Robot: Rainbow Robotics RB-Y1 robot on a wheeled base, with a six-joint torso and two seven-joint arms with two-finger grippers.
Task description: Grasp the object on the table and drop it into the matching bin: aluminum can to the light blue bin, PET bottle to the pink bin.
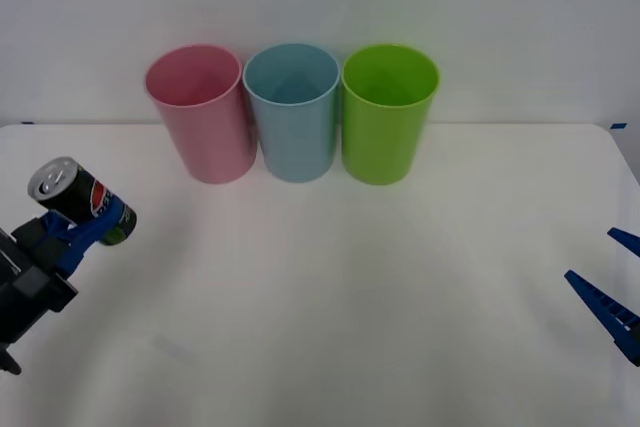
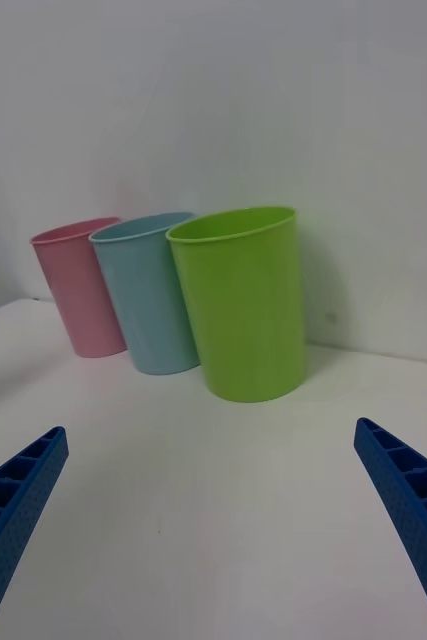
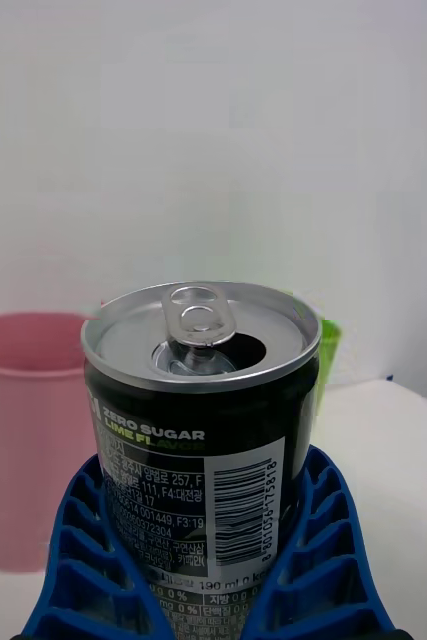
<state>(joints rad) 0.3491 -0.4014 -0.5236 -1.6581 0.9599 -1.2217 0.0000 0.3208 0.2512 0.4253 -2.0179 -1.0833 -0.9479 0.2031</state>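
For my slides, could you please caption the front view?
Left gripper holds the can at the table's left edge; pink, blue and green bins stand behind.

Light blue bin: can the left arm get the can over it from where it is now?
Probably yes. The left tool holds the aluminum can above the table, and nothing stands between it and the light blue bin.

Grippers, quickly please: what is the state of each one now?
Left gripper: jaws closed on the aluminum can, at the table's left edge.
Right gripper: jaws open, holding nothing.
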